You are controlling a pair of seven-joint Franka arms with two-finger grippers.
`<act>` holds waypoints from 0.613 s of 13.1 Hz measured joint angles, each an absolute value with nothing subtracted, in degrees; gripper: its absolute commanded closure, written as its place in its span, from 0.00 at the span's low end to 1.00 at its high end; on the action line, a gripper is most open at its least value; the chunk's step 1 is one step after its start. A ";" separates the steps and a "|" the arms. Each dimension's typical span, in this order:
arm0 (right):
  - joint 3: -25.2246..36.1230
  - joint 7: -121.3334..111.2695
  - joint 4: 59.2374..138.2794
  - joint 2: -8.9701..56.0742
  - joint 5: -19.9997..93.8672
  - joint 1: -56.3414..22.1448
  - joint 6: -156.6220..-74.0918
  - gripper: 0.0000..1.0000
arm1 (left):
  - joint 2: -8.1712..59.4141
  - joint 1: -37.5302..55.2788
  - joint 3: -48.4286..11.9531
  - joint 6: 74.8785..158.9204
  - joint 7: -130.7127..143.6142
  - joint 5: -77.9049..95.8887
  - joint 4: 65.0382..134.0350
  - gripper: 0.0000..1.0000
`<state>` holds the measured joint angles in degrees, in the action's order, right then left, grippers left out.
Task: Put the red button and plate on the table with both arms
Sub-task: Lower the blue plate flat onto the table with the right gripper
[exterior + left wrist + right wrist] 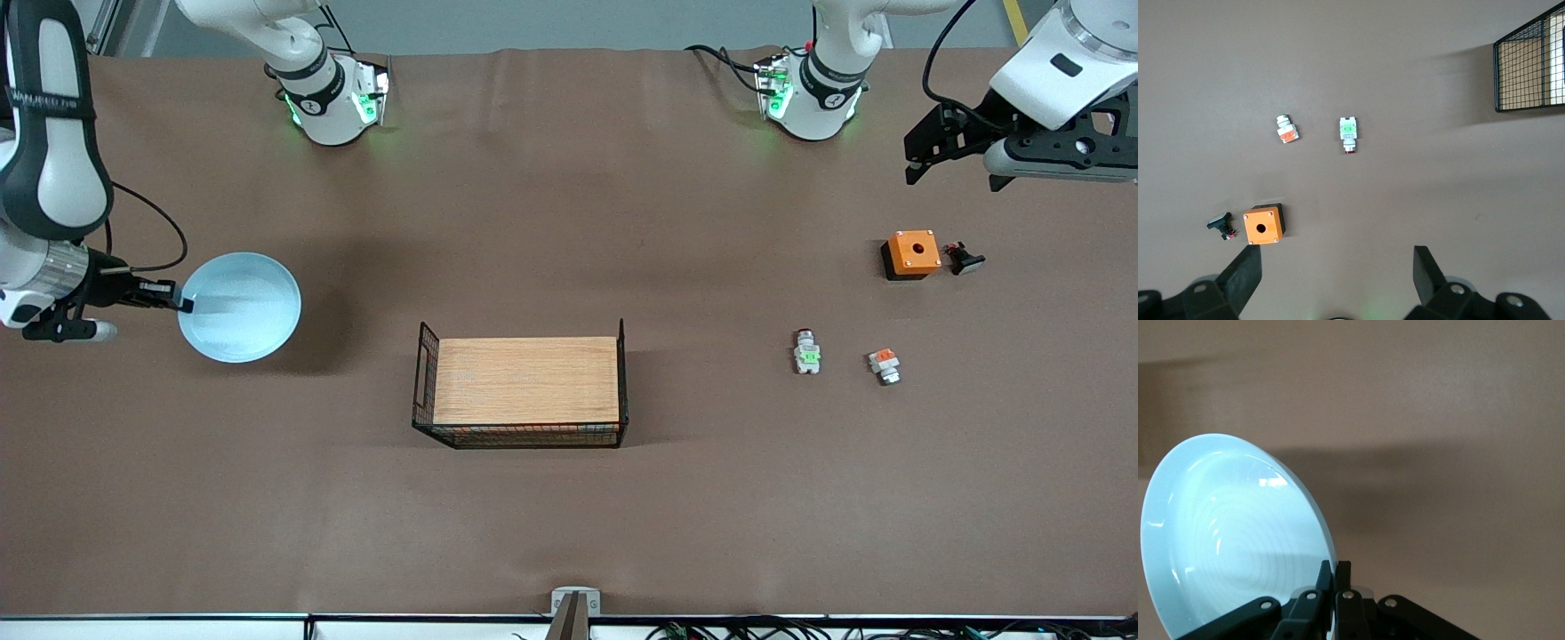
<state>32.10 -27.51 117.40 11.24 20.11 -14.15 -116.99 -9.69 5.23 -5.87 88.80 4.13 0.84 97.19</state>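
A wide brown desk [569,498] fills the front view, with two white robot arms rising from bases along the top edge.

At the middle left of the front view, the right gripper [182,303] holds the pale-blue plate [240,307] by its rim. In the right wrist view its fingers [1344,583] are pressed together on the rim's thin edge, and the plate stands tilted with a shadow on the desk under it. It seems to be carried in the air, so an edge pinch is the only hold a shallow dish allows.

At the upper right of the front view, the left gripper [925,164] hangs over the desk with nothing in it. In the left wrist view its fingers [1426,270] are spread wide, likely readied for a small part below.

The red button [806,351], a tiny white unit with a green block, lies on the desk at the right of centre. Just beside it, nearer the right edge of the front view, lies a similar unit with an orange block [884,364]. Higher in the frame sit an orange box [911,253] and a small black part [963,259]. A wooden-topped wire rack [524,382] stands at the centre.

Judged from this, the plate still needs setting down, and the button needs a careful pick so its neighbour is not taken by mistake.
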 measured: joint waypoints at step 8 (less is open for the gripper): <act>31.82 -51.31 117.46 24.76 37.21 -10.12 -123.55 1.00 | -9.73 5.23 -5.90 88.80 4.26 0.85 97.35 0.00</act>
<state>31.82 -51.31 117.46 24.76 37.21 -10.12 -123.55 -9.73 5.23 -5.90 88.80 4.26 0.85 97.35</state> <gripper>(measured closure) 0.960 0.000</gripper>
